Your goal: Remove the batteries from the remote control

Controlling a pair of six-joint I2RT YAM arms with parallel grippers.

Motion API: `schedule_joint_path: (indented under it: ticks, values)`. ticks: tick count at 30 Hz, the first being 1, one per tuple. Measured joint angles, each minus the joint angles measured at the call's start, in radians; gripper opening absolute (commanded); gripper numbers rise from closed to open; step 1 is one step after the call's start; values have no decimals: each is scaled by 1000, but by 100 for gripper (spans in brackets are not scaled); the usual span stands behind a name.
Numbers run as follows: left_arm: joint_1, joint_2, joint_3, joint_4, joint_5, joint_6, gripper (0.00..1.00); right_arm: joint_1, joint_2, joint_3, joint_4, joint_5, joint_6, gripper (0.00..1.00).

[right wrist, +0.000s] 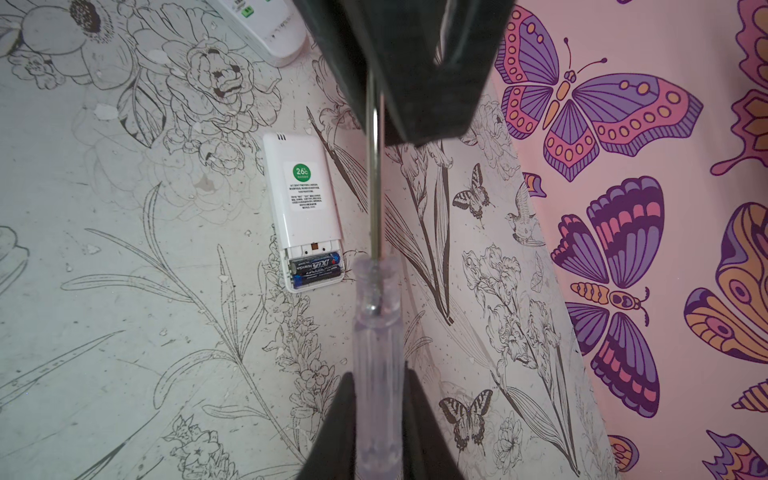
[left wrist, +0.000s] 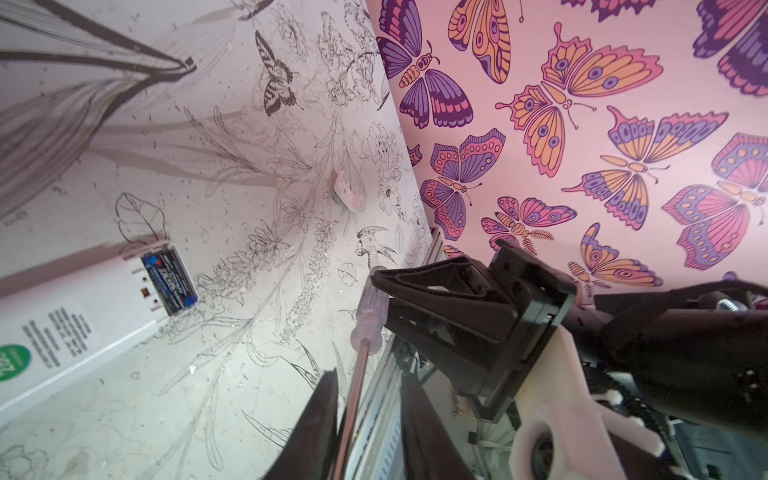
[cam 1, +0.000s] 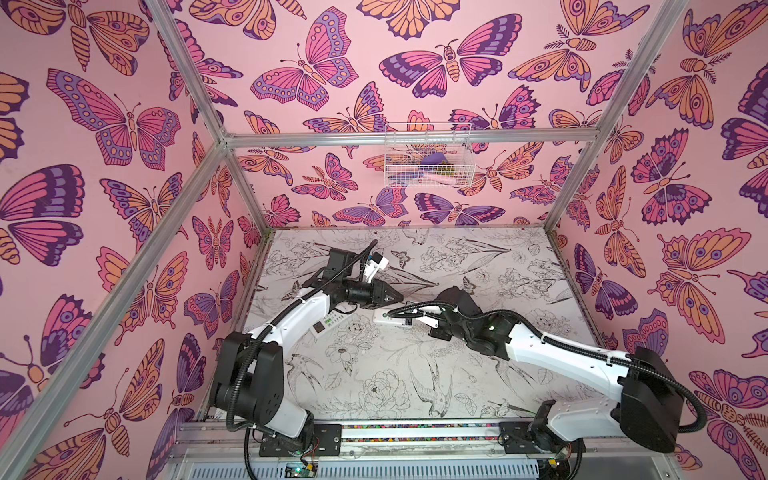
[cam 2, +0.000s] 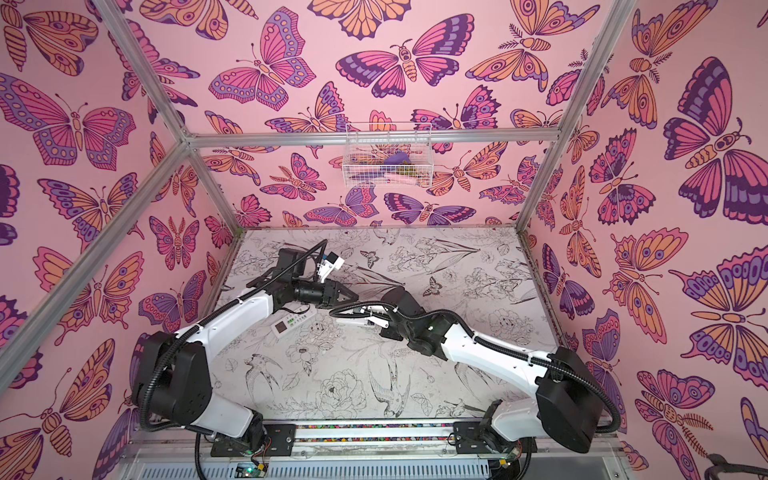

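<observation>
Batteries (right wrist: 316, 266) in the remote (right wrist: 301, 199) cannot be made out in both top views.

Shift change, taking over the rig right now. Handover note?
Right gripper shut on the screwdriver handle; left gripper jaws flank its shaft, grip unconfirmed.
Face-down remote: bay open, two batteries inside; a cover plate lies apart from it.
Second remote face up, bay unseen.
Done: cover off. Left: both batteries out.
</observation>
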Motion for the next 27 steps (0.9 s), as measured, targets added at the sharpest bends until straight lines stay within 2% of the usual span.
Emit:
schedule_joint_path:
  ticks: [3,8,10,14,19,23,27]
  values:
    - [2,0,-6,0,-2,6,2,0,0,0,3,6,2,0]
    - [3,0,-10,8,10,13,0,1,-3,-2,-1,13,5,3]
    - [3,0,-11,9,13,14,0,5,-10,-10,5,15,6,7]
    - [10,-4,-13,9,25,16,0,7,-27,-16,7,17,33,34]
    - [59,-16,-18,7,9,21,0,-20,-106,-53,35,9,122,54]
    - [117,-41,-36,31,19,19,0,-113,-194,-91,68,-64,283,79]
    - [182,-65,-67,97,37,-8,0,-266,-237,-103,119,-176,541,91]
